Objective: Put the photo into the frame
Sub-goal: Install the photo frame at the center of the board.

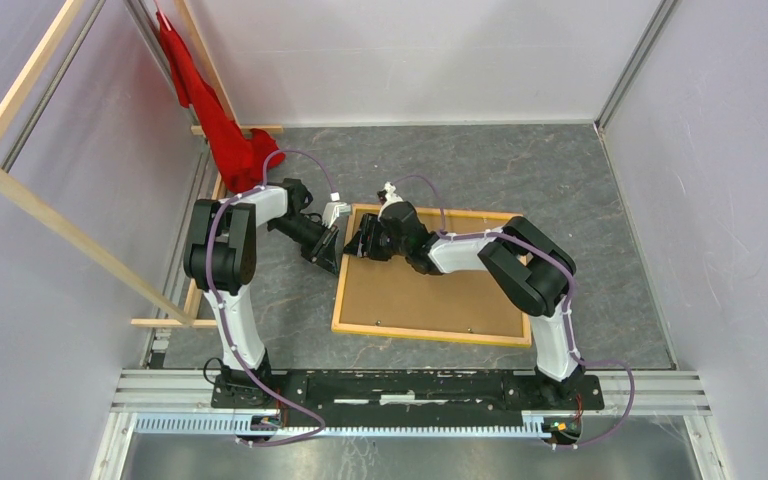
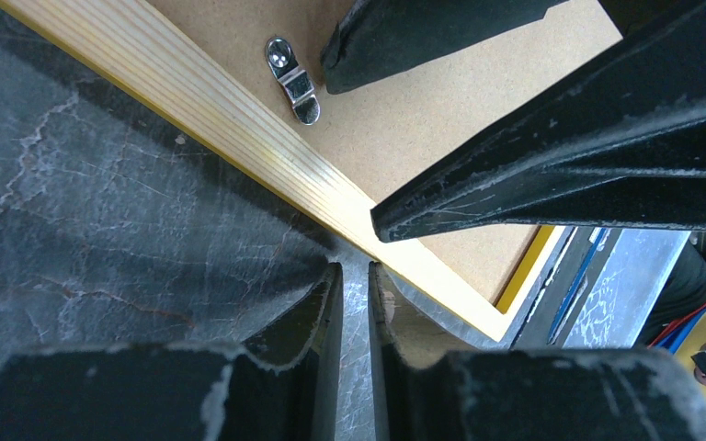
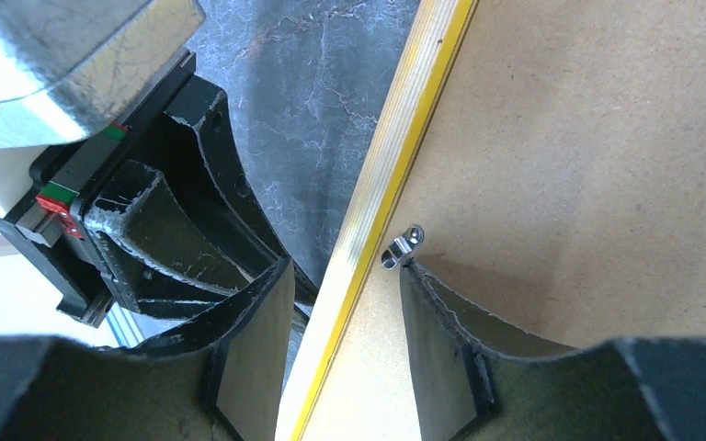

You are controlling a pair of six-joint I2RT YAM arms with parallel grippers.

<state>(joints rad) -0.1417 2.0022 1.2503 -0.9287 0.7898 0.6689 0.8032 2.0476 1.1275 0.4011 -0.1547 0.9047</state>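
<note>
The frame lies face down on the table, its light wood back up and yellow showing at its edge. A brown backing board fills it. The photo is not in view. My right gripper is open astride the frame's left rail: one finger is outside it, the other is on the board, its tip against a small metal clip. My left gripper is just outside that rail, over the table. Its jaws stand a narrow gap apart with nothing between them. In the top view the two grippers nearly meet.
A red cloth hangs at the back left corner. Light wooden bars lean along the left wall, and one more lies by the left arm. White walls close in the dark stone-patterned table.
</note>
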